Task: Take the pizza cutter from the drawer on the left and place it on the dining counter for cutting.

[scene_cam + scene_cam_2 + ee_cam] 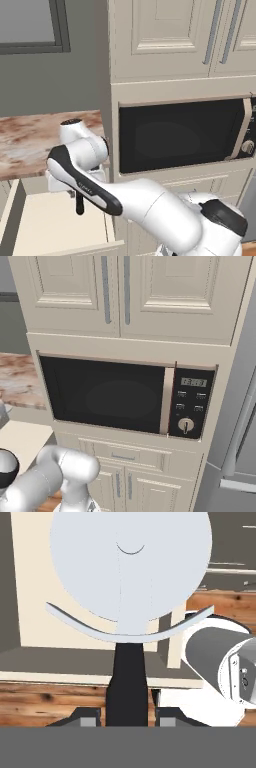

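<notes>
Pizza cutter sits clamped between my fingers: on the hand view its black handle rises straight up from between the two dark tips, which press against it on either side, and the pale round wheel stands beyond them at the far end of the handle, with a thin curved guard just under the wheel. So the fingers are closed on the cutter's handle, and I read it as held, not resting on anything.

On the left base view I see the handle as a short dark stick hanging down below the hand, above the open drawer. The drawer's cream inside lies beneath the fingers, and I cannot tell any contact between the cutter and the drawer floor from that angle; it looks clear of it. Behind the fingers, at a higher level, runs a brown-and-beige marbled countertop, with a grey wall and a window frame above it.

To the side of the fingers stands a cream cabinet column holding a black microwave, seen with its control panel and round knob on the right base view. Upper cupboard doors with slim silver handles close the column above it.
</notes>
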Robot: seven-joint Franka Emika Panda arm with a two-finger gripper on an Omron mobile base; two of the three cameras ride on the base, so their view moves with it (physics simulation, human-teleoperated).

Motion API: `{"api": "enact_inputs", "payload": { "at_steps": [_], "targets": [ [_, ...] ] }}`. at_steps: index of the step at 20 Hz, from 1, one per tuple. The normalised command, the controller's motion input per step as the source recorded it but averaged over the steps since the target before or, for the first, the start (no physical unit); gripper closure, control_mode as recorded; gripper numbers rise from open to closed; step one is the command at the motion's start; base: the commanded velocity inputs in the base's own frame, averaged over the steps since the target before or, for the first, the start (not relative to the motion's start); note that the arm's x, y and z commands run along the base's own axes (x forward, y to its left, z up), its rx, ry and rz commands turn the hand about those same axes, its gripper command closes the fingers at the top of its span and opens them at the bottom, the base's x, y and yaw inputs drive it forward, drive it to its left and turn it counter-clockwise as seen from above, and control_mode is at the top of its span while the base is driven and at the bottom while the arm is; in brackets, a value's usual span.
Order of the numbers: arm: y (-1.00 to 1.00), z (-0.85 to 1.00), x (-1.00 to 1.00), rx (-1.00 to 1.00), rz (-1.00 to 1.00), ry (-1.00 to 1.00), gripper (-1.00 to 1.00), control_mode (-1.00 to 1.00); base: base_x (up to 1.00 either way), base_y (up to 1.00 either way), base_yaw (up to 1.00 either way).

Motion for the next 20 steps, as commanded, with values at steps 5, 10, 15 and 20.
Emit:
{"api": "enact_inputs", "payload": {
  "at_steps": [5, 10, 15, 20],
  "targets": [
    [-0.79, 0.46, -0.51, 0.00, 0.00, -0.07, 1.00, -1.00, 0.00, 0.00, 0.00],
    [-0.78, 0.48, -0.26, 0.00, 0.00, 0.00, 1.00, -1.00, 0.00, 0.00, 0.00],
    [-0.73, 0.43, -0.01, 0.00, 0.00, 0.00, 1.00, -1.00, 0.00, 0.00, 0.00],
    [-0.80, 0.34, 0.00, 0.00, 0.00, 0.00, 1.00, -1.00, 0.00, 0.00, 0.00]
  ]
}}
